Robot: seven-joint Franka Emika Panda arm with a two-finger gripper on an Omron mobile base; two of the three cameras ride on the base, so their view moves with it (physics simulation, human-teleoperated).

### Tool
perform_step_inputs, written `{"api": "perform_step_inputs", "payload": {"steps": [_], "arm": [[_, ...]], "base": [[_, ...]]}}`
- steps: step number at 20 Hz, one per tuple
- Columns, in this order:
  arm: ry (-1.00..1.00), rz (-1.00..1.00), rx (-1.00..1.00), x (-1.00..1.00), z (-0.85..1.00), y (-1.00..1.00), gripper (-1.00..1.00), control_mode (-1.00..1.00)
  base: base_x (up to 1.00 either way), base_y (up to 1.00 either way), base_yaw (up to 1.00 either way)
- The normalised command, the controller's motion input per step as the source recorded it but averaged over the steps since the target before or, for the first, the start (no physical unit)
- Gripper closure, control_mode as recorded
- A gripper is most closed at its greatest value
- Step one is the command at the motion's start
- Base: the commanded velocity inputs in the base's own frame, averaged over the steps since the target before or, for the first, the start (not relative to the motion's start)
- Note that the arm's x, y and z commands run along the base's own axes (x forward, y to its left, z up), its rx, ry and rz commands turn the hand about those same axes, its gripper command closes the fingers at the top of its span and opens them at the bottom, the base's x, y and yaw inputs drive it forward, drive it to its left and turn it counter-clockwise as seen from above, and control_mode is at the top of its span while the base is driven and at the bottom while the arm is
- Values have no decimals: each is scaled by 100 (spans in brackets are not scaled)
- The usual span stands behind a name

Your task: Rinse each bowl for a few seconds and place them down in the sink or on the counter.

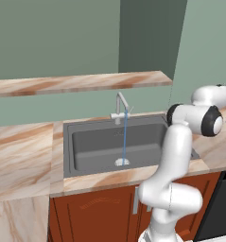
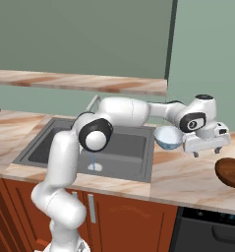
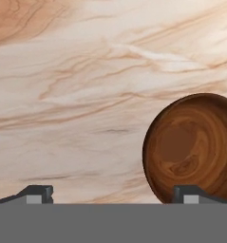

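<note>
Two bowls sit right of the sink [image 2: 35, 147]: pale blue bowl [image 2: 168, 138] by its edge, wooden bowl [image 3: 193, 144] farther along the counter [image 2: 188, 179]. Gripper [image 2: 207, 150] hangs wide open and empty above; I'd center it over the wooden bowl's rim before closing.

Two bowls [image 2: 168, 137] [image 2: 230, 172] sit on the counter [image 2: 188, 179] right of the sink [image 2: 133, 162], seemingly apart.

The counter [image 3: 86, 95] looked like smooth polished beige marble with tan veins. On it sat a glossy wooden bowl [image 3: 193, 147], and beside the matt dark grey sink [image 2: 129, 147] a shiny pale blue bowl [image 2: 167, 137]. The faucet [image 1: 120, 106] was silvery metal
</note>
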Motion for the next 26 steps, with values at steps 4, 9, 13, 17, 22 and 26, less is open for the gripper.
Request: {"api": "perform_step_inputs", "payload": {"steps": [4, 9, 13, 17, 22, 26], "arm": [[-4, 0, -4, -10, -17, -13, -100, -100], [-9, 0, -12, -16, -24, 0, -100, -100], [-10, 0, -17, -18, -27, 5, -100, -100], [-10, 0, -18, -15, -29, 9, -100, -100], [-4, -1, -12, -8, -18, 2, -100, -100], [1, -4, -3, 0, -1, -3, -100, -100]], "base": [[0, 0, 0], [0, 0, 0], [0, 0, 0], [0, 0, 0], [0, 0, 0], [0, 0, 0]]}}
